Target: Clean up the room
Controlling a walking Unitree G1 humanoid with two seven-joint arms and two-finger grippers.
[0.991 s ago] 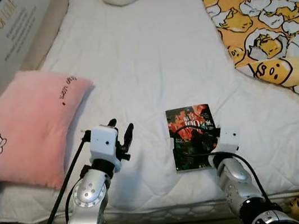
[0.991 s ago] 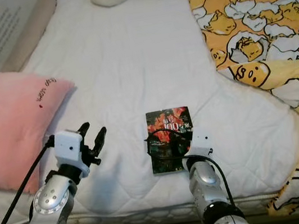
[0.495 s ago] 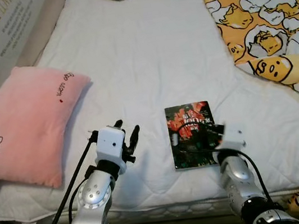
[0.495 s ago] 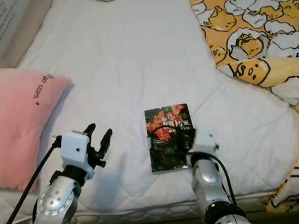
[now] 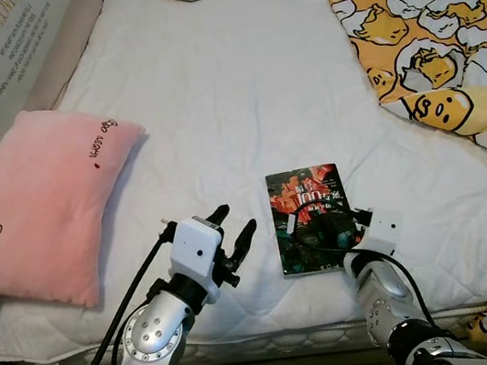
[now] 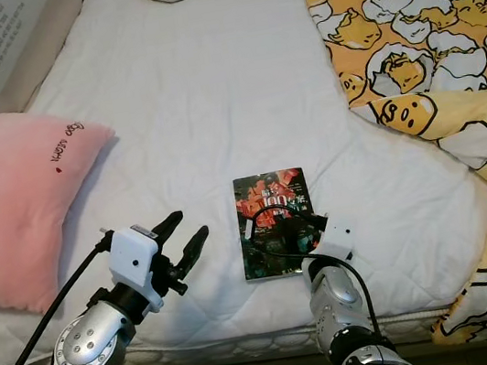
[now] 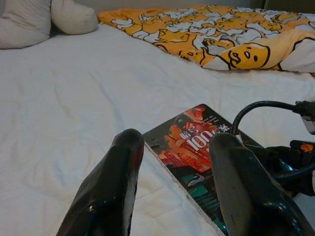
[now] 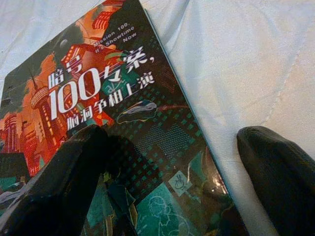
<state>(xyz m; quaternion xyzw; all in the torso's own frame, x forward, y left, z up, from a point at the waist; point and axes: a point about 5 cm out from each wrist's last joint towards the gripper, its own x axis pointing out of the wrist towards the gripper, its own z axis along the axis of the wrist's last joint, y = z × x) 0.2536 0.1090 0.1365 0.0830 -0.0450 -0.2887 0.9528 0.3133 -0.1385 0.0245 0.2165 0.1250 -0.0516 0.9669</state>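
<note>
Fingers of both grippers spread. Bed (image 5: pixel 240 100): white, broad. Book (image 5: pixel 309 218) flat near its front edge. Left gripper (image 5: pixel 234 241) has moved closer to book's left side; right gripper (image 8: pixel 167 172) straddles near right corner. Two-handed pickup looks imminent.

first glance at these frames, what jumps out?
The dark book with the red-orange cover, flat on the white bed near its front edge, with the right gripper open at its near right corner, one finger over the cover and one over the sheet. Next, the yellow cartoon-print blanket bunched on the bed's right side and the pink pillow on the left. The left gripper hovers open just left of the book.
</note>
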